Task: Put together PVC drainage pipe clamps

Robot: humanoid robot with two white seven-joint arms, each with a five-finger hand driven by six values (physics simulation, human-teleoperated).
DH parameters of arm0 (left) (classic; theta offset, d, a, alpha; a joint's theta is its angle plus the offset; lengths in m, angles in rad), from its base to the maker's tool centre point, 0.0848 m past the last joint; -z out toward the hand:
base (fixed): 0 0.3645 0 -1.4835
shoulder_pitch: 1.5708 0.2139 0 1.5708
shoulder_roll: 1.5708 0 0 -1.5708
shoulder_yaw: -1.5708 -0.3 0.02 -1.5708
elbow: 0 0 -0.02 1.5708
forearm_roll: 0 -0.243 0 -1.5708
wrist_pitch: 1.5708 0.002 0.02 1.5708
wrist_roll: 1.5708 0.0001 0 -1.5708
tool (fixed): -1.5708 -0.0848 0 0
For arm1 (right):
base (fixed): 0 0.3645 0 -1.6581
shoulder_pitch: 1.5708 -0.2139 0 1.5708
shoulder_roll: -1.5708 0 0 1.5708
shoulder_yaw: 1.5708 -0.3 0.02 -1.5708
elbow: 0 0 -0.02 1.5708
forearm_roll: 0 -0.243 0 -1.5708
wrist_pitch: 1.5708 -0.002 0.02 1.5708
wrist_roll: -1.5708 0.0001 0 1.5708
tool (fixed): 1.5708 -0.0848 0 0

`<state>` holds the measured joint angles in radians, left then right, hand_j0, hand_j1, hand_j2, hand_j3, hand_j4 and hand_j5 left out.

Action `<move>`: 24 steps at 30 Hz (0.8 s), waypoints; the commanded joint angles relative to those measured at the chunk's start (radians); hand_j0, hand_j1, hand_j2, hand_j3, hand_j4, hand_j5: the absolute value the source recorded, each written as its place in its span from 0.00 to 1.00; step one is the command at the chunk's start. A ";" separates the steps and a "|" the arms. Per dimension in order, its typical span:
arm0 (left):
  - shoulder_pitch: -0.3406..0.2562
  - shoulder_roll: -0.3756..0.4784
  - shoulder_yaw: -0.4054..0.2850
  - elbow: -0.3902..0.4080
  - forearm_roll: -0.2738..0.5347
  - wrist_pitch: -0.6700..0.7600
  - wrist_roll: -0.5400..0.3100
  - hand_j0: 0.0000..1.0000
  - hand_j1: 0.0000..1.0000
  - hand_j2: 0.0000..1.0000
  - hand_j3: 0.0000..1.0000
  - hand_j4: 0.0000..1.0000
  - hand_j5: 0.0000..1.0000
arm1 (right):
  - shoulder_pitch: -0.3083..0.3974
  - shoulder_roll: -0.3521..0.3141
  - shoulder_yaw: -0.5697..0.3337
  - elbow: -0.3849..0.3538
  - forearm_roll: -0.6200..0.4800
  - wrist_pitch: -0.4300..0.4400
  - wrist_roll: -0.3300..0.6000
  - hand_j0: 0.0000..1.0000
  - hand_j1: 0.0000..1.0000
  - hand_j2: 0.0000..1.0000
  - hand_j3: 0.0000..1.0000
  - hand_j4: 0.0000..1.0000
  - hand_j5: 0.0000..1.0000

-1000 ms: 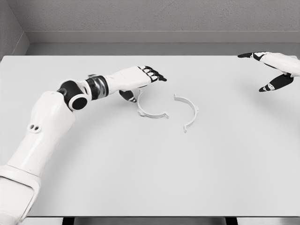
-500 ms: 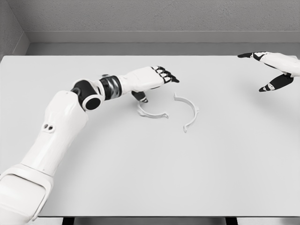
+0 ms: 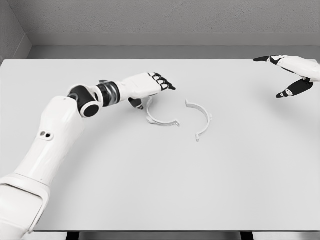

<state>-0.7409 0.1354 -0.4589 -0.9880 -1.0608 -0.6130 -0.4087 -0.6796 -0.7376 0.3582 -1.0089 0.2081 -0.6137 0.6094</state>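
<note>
Fingers: left hand (image 3: pixel 150 84) has them stretched out flat and holding nothing, thumb hanging just by the left clamp half (image 3: pixel 161 116); whether it touches, can't tell.
Right hand (image 3: pixel 292 72): up at the counter's far right corner, spread loose, nothing in it.
Clamp halves: both lie mid-counter (image 3: pixel 160 190), a little toward the far edge; the right half (image 3: pixel 201 119) sits near its mate, a gap between them, unjoined.
</note>
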 commanded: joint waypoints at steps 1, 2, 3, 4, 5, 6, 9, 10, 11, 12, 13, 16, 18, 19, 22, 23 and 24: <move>0.000 -0.003 -0.003 0.022 -0.021 0.002 0.018 1.00 1.00 1.00 1.00 1.00 1.00 | 0.000 -0.002 -0.001 0.000 -0.007 0.003 0.000 1.00 1.00 1.00 1.00 1.00 1.00; 0.000 -0.003 -0.003 0.026 -0.022 0.002 0.018 1.00 1.00 1.00 1.00 1.00 1.00 | 0.000 -0.002 -0.001 0.000 -0.007 0.003 0.000 1.00 1.00 1.00 1.00 1.00 1.00; 0.000 -0.005 -0.003 0.026 -0.022 0.002 0.018 1.00 1.00 1.00 1.00 1.00 1.00 | 0.000 -0.002 -0.001 0.000 -0.007 0.003 0.000 1.00 1.00 1.00 1.00 1.00 1.00; 0.000 -0.008 -0.003 0.025 -0.022 0.002 0.019 1.00 1.00 1.00 1.00 1.00 1.00 | 0.000 -0.002 -0.001 0.000 -0.007 0.003 0.000 1.00 1.00 1.00 1.00 1.00 1.00; -0.002 -0.014 -0.004 0.025 -0.022 0.002 0.019 1.00 1.00 1.00 1.00 1.00 1.00 | 0.000 -0.002 -0.001 0.000 -0.007 0.003 0.000 1.00 1.00 1.00 1.00 1.00 1.00; -0.008 -0.017 -0.004 0.025 -0.022 0.002 0.018 1.00 1.00 1.00 1.00 1.00 1.00 | 0.000 -0.002 -0.001 0.000 -0.007 0.003 0.000 1.00 1.00 1.00 1.00 1.00 1.00; -0.009 -0.033 -0.007 0.025 -0.022 0.002 0.018 1.00 1.00 1.00 1.00 1.00 1.00 | 0.000 -0.002 -0.001 0.000 -0.007 0.003 0.000 1.00 1.00 1.00 1.00 1.00 1.00; -0.011 -0.040 -0.007 0.025 -0.022 0.002 0.018 1.00 1.00 1.00 1.00 1.00 1.00 | 0.000 -0.002 -0.001 0.000 -0.007 0.003 0.000 1.00 1.00 1.00 1.00 1.00 1.00; -0.011 -0.045 -0.009 0.025 -0.021 0.002 0.018 1.00 1.00 1.00 1.00 1.00 1.00 | 0.000 -0.002 -0.001 0.000 -0.007 0.003 0.000 1.00 1.00 1.00 1.00 1.00 1.00; -0.011 -0.051 -0.014 0.023 -0.021 0.002 0.018 1.00 1.00 1.00 1.00 1.00 1.00 | 0.000 0.000 -0.001 0.000 -0.007 0.003 0.000 1.00 1.00 1.00 1.00 1.00 1.00; -0.017 -0.056 -0.029 0.023 -0.021 0.002 0.018 1.00 1.00 1.00 1.00 1.00 1.00 | 0.000 0.000 -0.001 0.000 -0.007 0.003 0.000 1.00 1.00 1.00 1.00 1.00 1.00; -0.020 -0.066 -0.035 0.023 -0.021 0.002 0.018 1.00 1.00 1.00 1.00 1.00 1.00 | 0.000 0.000 -0.001 0.000 -0.007 0.003 0.000 1.00 1.00 1.00 1.00 1.00 1.00; -0.021 -0.072 -0.037 0.023 -0.021 0.002 0.018 1.00 1.00 1.00 1.00 1.00 1.00 | 0.000 0.000 -0.001 0.000 -0.007 0.003 0.000 1.00 1.00 1.00 1.00 1.00 1.00; -0.021 -0.080 -0.037 0.023 -0.021 0.002 0.018 1.00 1.00 1.00 1.00 1.00 1.00 | 0.000 0.000 -0.001 0.000 -0.007 0.003 0.000 1.00 1.00 1.00 1.00 1.00 1.00; -0.023 -0.099 -0.044 0.023 -0.021 0.002 0.018 1.00 1.00 1.00 1.00 1.00 1.00 | 0.000 0.000 -0.001 0.000 -0.007 0.003 0.000 1.00 1.00 1.00 1.00 1.00 1.00; -0.023 -0.106 -0.050 0.022 -0.021 0.002 0.018 1.00 1.00 1.00 1.00 1.00 1.00 | 0.000 0.000 -0.001 0.000 -0.007 0.003 0.000 1.00 1.00 1.00 1.00 1.00 1.00; -0.023 -0.115 -0.052 0.022 -0.021 0.002 0.018 1.00 1.00 1.00 1.00 1.00 1.00 | 0.000 0.000 -0.001 0.000 -0.007 0.003 0.000 1.00 1.00 1.00 1.00 1.00 1.00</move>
<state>-0.7655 0.0349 -0.5065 -0.9655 -1.0878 -0.6130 -0.3918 -0.6796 -0.7369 0.3581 -1.0089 0.2082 -0.6137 0.6094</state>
